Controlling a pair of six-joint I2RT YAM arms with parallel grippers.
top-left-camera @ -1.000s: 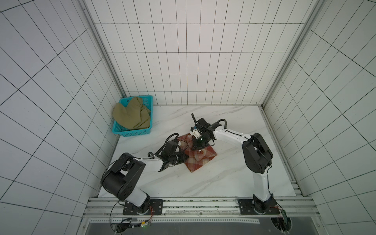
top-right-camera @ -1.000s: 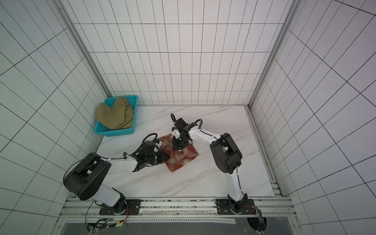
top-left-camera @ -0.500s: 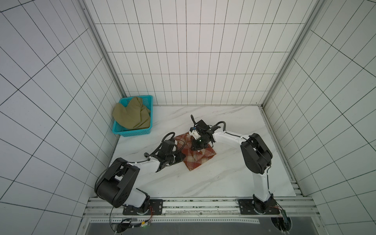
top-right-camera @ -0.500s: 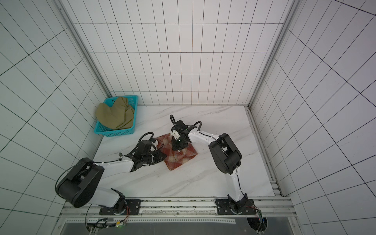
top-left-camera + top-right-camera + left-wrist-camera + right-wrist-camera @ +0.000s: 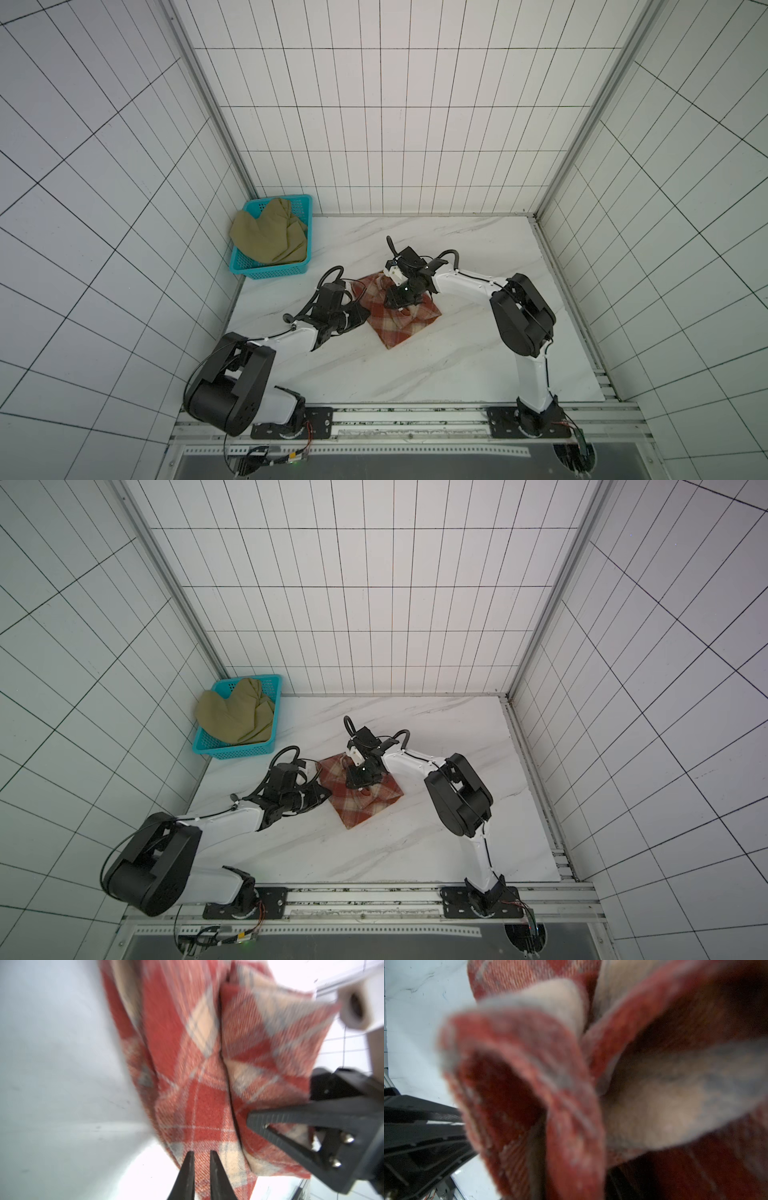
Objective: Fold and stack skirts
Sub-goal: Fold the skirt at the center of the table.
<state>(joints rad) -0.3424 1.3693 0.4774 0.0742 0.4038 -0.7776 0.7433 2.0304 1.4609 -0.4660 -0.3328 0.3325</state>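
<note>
Plaid skirt (image 5: 401, 330) (image 5: 365, 804): rust-red and cream check, folded to a rough square, set cornerwise near the middle of the white marble tabletop (image 5: 457, 357). Top layer rumpled and lifted in the part nearest the back wall, flat towards the front corner. Same cloth filling the left wrist view (image 5: 197, 1084) and, blurred, the right wrist view (image 5: 529, 1084), with a loose fold curling up there.

Olive-khaki skirt (image 5: 270, 237) (image 5: 235, 717): unfolded, heaped in the teal perforated basket (image 5: 270, 272) (image 5: 232, 752) at the back left corner of the table, well apart from the plaid one.

Left gripper (image 5: 363, 320) (image 5: 201, 1155): low at the left edge of the plaid skirt, jaws drawn almost together with only a slit between; grip on cloth not determinable.

Right gripper (image 5: 397, 301) (image 5: 358, 781): pointing down on the rumpled part of the plaid skirt. One black finger (image 5: 280, 1118) against a raised flap; clenched, released or grasping, impossible to tell.
</note>
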